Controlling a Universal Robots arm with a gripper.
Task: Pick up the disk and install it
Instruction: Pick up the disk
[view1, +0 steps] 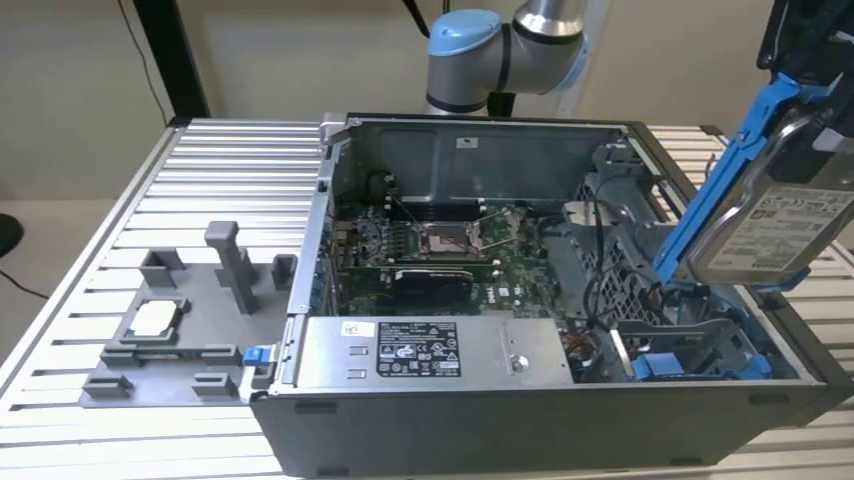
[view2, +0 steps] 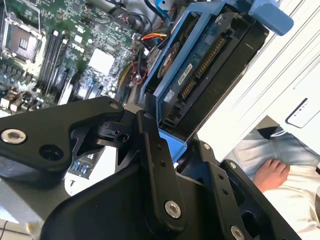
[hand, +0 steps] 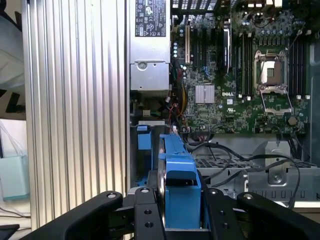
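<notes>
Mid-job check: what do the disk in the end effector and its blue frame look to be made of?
The disk: likely metal, from its silver, dully reflective casing; the white label looks like paper. The blue frame: probably plastic, from its even matte colour and moulded edges.

The disk (view1: 787, 215) above the open case (view1: 534, 425)

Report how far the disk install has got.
Done: the disk is picked up, clamped by its blue bracket in the gripper. In hand: it hangs tilted above the drive bay end of the open computer case. Left: it is not yet seated in the bay.
</notes>
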